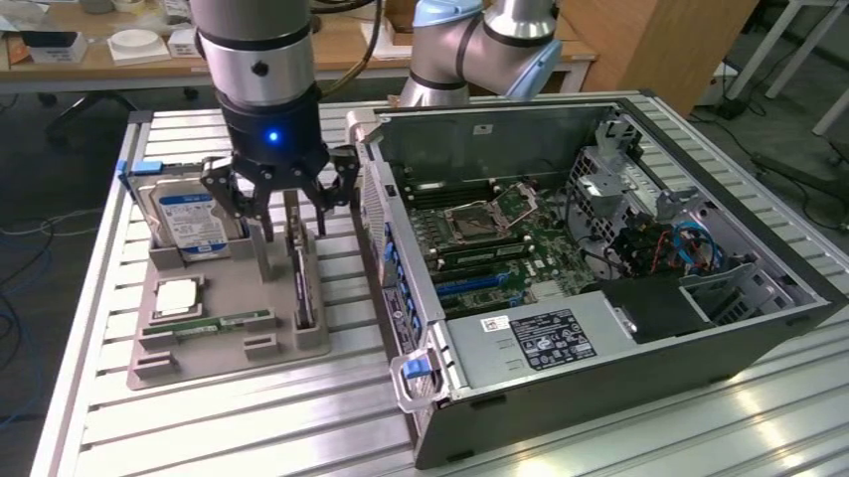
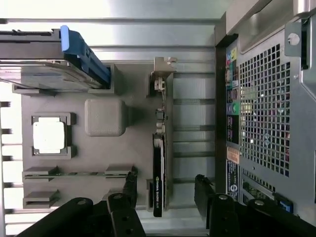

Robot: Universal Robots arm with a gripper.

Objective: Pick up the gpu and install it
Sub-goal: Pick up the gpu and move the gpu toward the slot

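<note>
**Item: gpu** (image 1: 302, 290) (image 2: 163, 148). A thin card standing on its long edge in a slot of the grey holder tray (image 1: 226, 350) (image 2: 136, 148). It is on the side of the tray nearest the computer case. In the wrist view the silver end bracket (image 2: 161, 74) is at one end and the black cooler (image 2: 157, 185) faces the middle of the tray.

**Gripper** (image 1: 285, 221) (image 2: 166, 177). Hangs directly over the gpu with its jaws spread wide and nothing between them gripped. In the wrist view one finger stands on each side of the card, and both are apart from it.

**Tray, other contents:**
- hard drive (image 1: 186, 221) (image 2: 42, 74), blue-white label, upright in the slot at the tray's far end, on the exterior view's left
- CPU chip (image 1: 179, 295) (image 2: 49, 136), square and silver, lying flat in its recess
- memory module (image 1: 213, 324) (image 2: 74, 173), set on edge in a narrow slot just beside the CPU chip

**Computer case** (image 1: 597, 397) (image 2: 266, 113). Lies on its side just beside the tray, on the exterior view's right, with the side panel off.
- motherboard (image 1: 511, 248) exposed inside
- power supply (image 1: 558, 338) at the near end, with a white label
- perforated rear panel faces the tray

**Support:** slatted aluminium table (image 1: 265, 427), which carries both the tray and the case.
</note>
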